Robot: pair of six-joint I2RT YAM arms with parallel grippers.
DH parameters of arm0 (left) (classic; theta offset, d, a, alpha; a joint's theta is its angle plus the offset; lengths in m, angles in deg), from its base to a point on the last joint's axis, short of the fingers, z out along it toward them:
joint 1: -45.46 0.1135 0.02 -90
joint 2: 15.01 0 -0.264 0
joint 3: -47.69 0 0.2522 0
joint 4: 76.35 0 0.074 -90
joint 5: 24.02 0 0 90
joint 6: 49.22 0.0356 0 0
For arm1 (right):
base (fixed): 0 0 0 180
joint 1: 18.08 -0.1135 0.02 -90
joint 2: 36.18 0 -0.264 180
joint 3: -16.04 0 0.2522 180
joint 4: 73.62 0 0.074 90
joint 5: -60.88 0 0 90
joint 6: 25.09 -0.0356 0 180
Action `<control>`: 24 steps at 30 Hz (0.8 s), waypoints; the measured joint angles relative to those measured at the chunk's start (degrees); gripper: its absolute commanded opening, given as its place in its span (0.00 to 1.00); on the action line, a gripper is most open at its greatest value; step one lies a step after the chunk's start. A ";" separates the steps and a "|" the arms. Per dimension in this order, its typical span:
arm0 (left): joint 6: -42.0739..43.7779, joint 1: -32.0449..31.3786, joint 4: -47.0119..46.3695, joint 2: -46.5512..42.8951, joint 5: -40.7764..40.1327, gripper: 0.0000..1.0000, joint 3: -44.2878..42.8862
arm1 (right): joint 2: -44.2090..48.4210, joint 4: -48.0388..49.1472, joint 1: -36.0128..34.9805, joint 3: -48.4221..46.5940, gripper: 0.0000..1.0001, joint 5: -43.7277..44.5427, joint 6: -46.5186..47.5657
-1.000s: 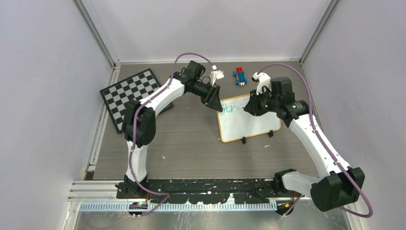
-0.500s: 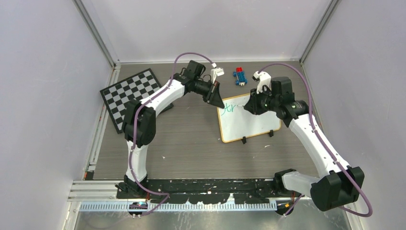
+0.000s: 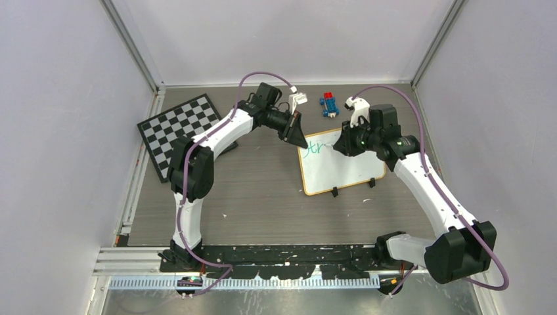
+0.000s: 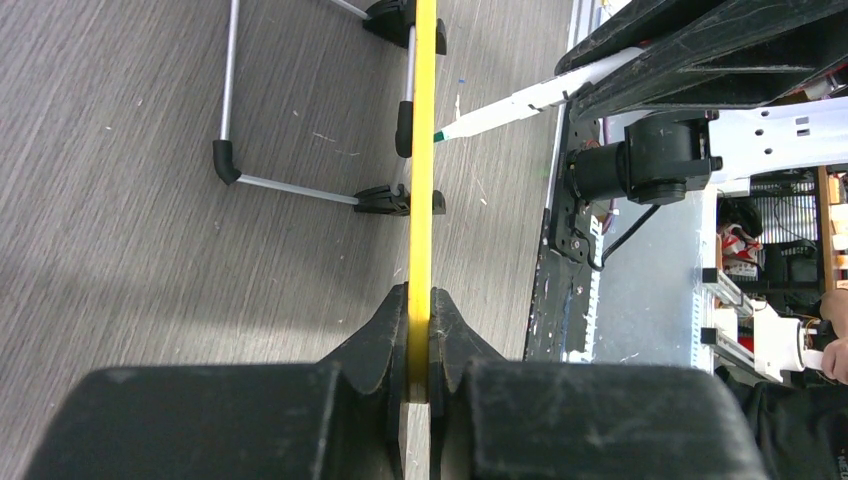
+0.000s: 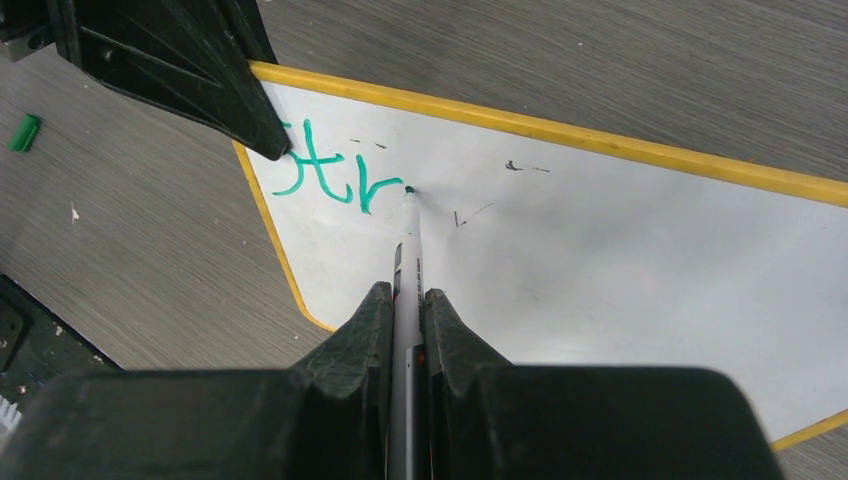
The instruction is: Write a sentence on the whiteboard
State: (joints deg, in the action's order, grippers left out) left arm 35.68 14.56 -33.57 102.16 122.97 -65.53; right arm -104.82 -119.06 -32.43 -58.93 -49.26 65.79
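Observation:
The whiteboard (image 3: 345, 172) is propped up on a stand above the table, white with a yellow-tan frame (image 5: 520, 122) and two black clips on its near edge. Green letters "Str" (image 5: 325, 175) stand at its top left corner; they also show in the top view (image 3: 313, 148). My right gripper (image 5: 408, 300) is shut on a white marker (image 5: 410, 270), whose green tip touches the board just right of the "r". My left gripper (image 4: 420, 300) is shut on the board's frame edge (image 4: 423, 150) at the top left corner (image 3: 299, 141).
A black-and-white checkerboard (image 3: 178, 131) lies at the back left. A small blue and red toy (image 3: 329, 104) sits behind the board. A green marker cap (image 5: 25, 132) lies on the table left of the board. Grey walls enclose the table.
The marker tip has moved a little left toward the "r". My right wrist has shifted slightly left and back. My left gripper keeps its hold on the frame.

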 measured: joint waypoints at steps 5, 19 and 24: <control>0.22 0.00 0.04 0.00 -0.07 0.00 0.02 | -0.46 -0.04 -0.68 -0.09 0.00 -0.07 0.02; 1.07 0.00 0.33 0.00 -0.26 0.00 0.02 | -0.81 -2.14 -1.05 -0.07 0.00 1.66 2.08; 1.18 0.00 0.37 0.00 -0.46 0.00 0.02 | -0.70 -3.17 -1.07 -0.07 0.00 3.61 2.23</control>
State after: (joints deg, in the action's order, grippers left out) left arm 36.86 14.56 -33.20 102.16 122.51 -65.51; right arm -105.52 -122.23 -33.50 -58.99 -45.66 68.02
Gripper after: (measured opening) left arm 0.064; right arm 0.173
